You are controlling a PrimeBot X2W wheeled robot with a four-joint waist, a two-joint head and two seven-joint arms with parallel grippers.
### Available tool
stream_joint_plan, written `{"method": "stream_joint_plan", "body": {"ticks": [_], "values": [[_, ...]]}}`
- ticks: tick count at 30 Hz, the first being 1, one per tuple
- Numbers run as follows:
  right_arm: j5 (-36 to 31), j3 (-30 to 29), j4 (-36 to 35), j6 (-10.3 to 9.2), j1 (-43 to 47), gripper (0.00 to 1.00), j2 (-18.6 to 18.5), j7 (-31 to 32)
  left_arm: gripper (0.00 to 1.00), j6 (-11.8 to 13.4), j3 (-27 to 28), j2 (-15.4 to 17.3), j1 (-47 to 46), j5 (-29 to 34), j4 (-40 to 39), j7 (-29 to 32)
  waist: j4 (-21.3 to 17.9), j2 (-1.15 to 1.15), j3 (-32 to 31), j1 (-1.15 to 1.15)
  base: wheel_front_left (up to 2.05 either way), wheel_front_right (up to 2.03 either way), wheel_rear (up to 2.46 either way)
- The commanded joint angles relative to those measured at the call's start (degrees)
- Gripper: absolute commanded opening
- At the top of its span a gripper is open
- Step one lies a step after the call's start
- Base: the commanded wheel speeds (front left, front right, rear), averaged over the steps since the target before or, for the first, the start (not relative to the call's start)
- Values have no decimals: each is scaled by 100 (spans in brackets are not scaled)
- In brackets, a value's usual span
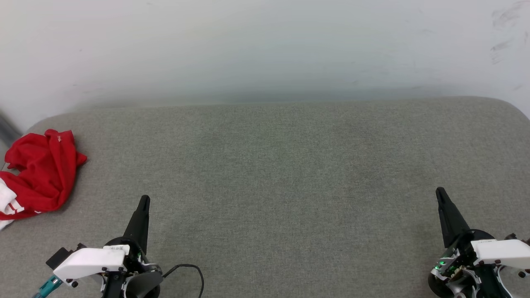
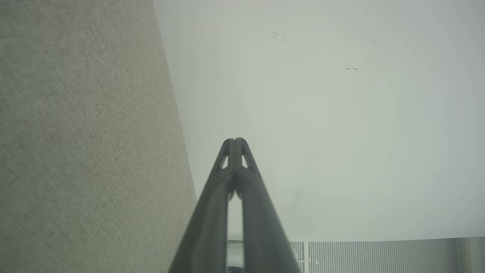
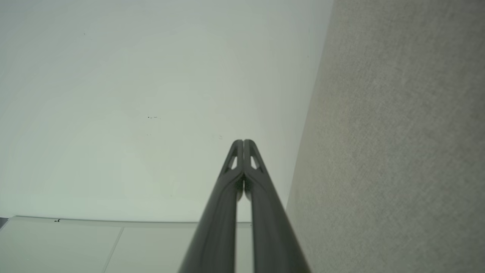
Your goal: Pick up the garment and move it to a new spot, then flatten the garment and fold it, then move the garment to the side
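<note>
The garment (image 1: 41, 174), a light, limp red jersey bunched at the left edge of the grey padded surface (image 1: 265, 178), will likely sag when lifted, so a raised fold near its top seems the best hold; the left gripper (image 1: 144, 199) and right gripper (image 1: 439, 191) both stand closed, empty.

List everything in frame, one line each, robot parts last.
garment: 1, red with white sleeve, crumpled at the far left edge of the surface
padded surface: 1, grey fabric, across the head view
wall: 1, off-white, behind the surface
cable: 1, black, looping by the left wrist
left claw: 1, dark, shut and empty, lower left
right claw: 1, dark, shut and empty, lower right
</note>
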Motion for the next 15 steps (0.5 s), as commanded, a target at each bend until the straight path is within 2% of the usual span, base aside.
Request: {"method": "stream_joint_plan", "body": {"ticks": [1,15], "values": [[-27,3,2,-2,-72,0,21,4,0,-11,15,-6,-49,6,-1,8,0,0,0,0,0,0,0],[-27,3,2,-2,-72,0,21,3,0,-11,14,-6,-49,6,-1,8,0,0,0,0,0,0,0]]}}
